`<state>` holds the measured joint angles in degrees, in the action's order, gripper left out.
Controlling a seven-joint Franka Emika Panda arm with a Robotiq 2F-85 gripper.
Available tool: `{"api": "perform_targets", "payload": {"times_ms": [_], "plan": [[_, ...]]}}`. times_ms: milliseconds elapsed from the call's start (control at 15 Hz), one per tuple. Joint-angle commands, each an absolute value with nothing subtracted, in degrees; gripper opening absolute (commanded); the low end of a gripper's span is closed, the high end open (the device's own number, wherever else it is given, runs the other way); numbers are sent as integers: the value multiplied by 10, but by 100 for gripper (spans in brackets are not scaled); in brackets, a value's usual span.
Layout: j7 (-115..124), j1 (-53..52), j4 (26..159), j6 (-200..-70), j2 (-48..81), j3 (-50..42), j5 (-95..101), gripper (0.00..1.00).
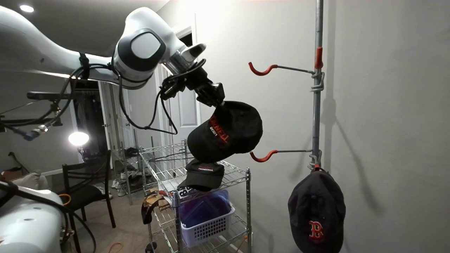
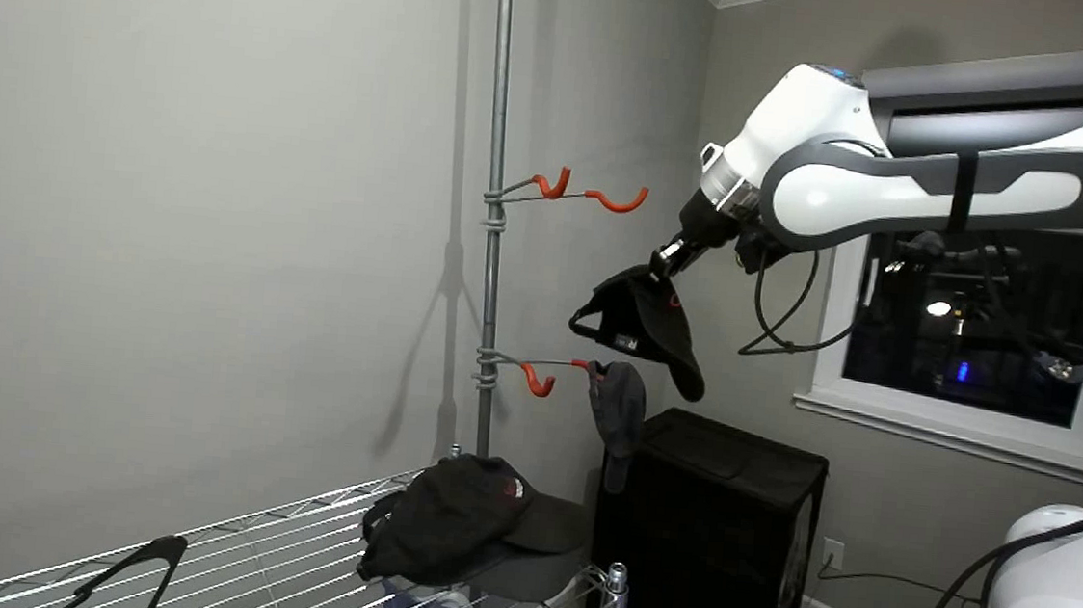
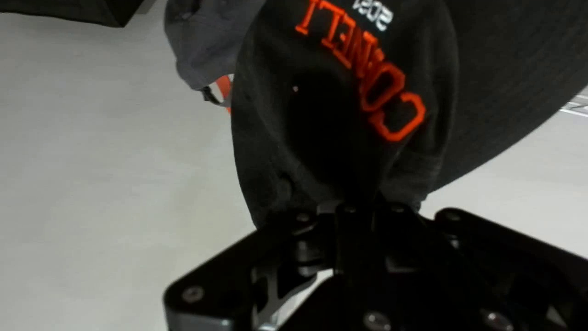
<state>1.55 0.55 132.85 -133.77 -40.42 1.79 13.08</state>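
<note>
My hand (image 1: 221, 103) is closed on the black cap (image 1: 242, 126), tilted in the air near a red hook (image 1: 263, 157); because my pinch is narrow, the cap could twist and slip.

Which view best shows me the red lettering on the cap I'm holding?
The wrist view: the red lettering on the black baseball cap looks largest there, though upside down. Both exterior views show less: smaller, slanted letters or just a red trace.
</note>
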Motion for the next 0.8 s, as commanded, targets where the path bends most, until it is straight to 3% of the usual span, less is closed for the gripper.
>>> {"api": "perform_targets", "payload": {"times_ms": [0,733], "plan": [[-9,65,1252,-1369,-377,-6,178,2],[46,168,1044,-1477,-256,29,300,2]]}}
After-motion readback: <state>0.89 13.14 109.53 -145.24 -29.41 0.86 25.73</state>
